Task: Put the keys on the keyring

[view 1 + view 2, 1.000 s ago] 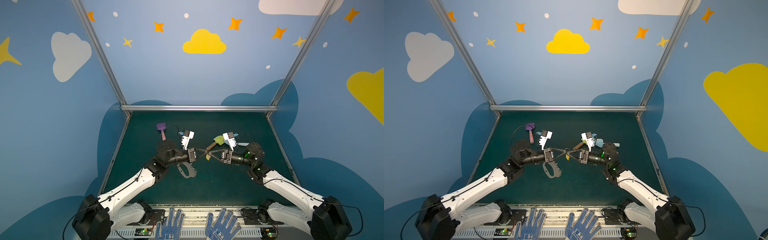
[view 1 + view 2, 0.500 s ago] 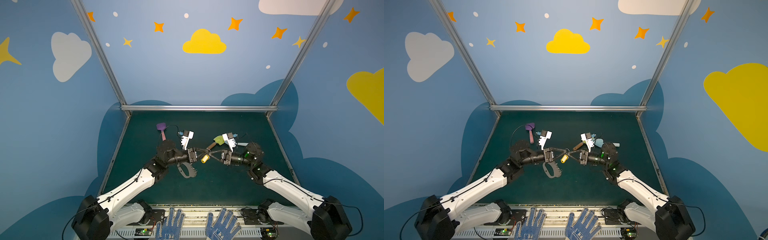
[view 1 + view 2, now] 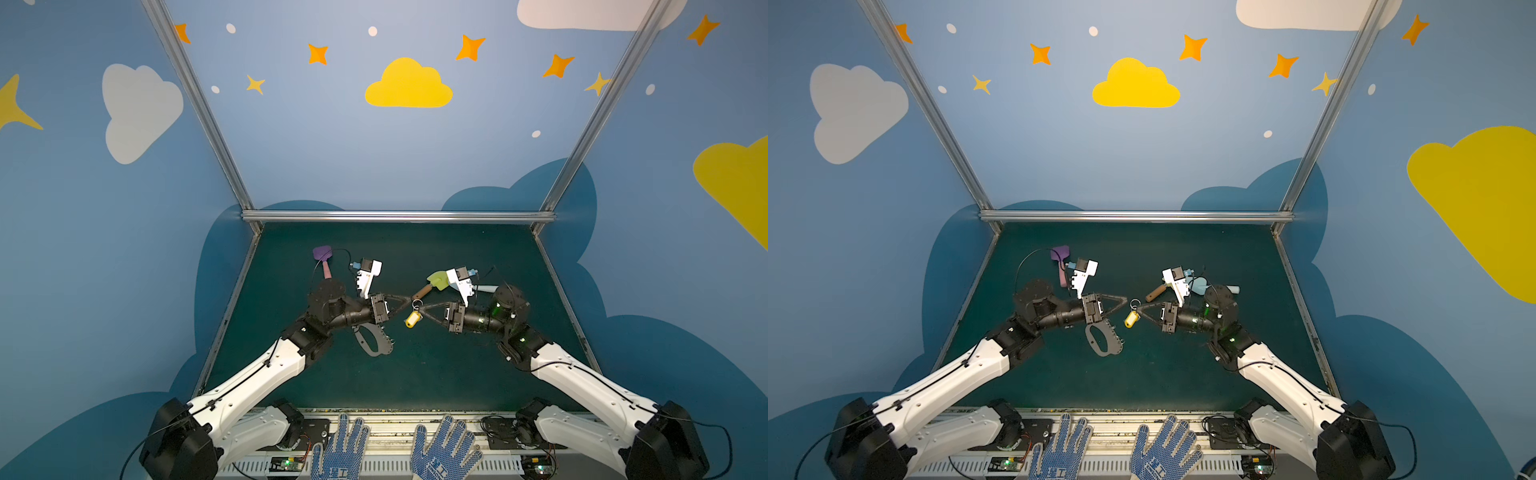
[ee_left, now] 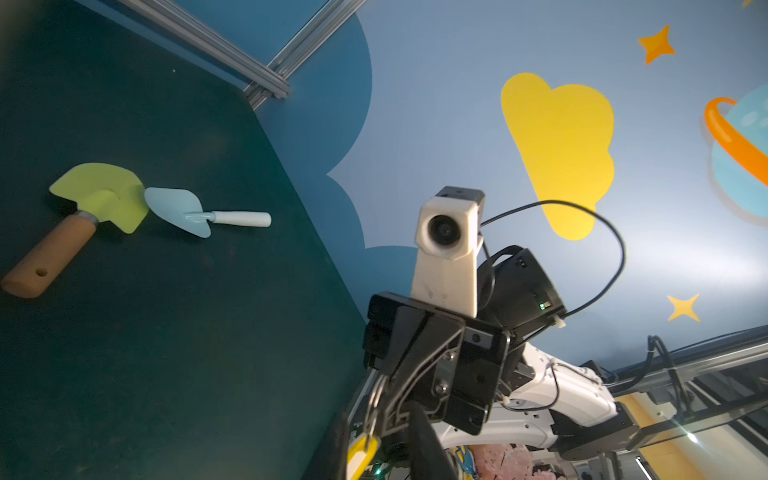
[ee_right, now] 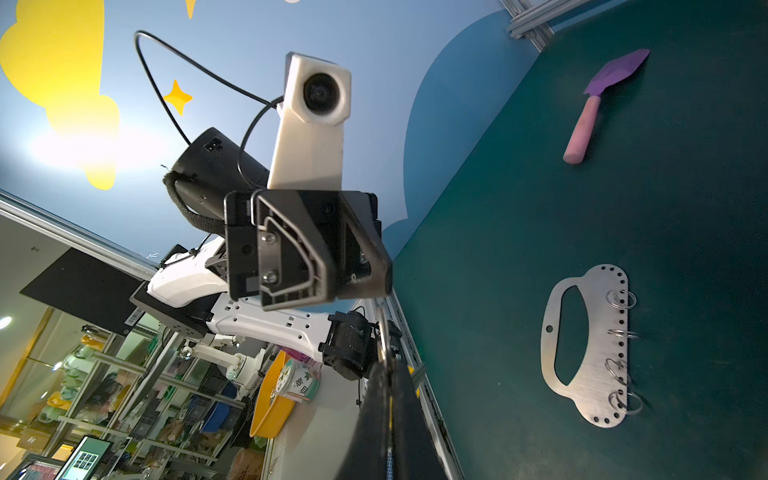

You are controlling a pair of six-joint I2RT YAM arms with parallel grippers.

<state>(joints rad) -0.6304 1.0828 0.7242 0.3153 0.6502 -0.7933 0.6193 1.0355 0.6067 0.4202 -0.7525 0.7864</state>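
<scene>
Keys (image 3: 415,314) hang in the air between both end effectors, above the table (image 3: 436,374). Right end effector (image 3: 421,309) is clamped on their small ring, yellow tag dangling. Left end effector (image 3: 409,298) tips sit right at that ring; we can't tell if it grips. Keyring (image 3: 374,344) lies flat near the left wrist. Our call: we hold the ring edge-on, never release both sides at once, then line up with one of the keyring's little rings.

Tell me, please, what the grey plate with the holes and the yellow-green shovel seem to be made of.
The plate looks like thin brushed sheet metal: flat, silvery, with a streaked sheen and punched holes. The shovel has a blade that looks like matte plastic, evenly coloured; its handle is probably bare wood, tan and dull, behind a small metallic collar.
</scene>
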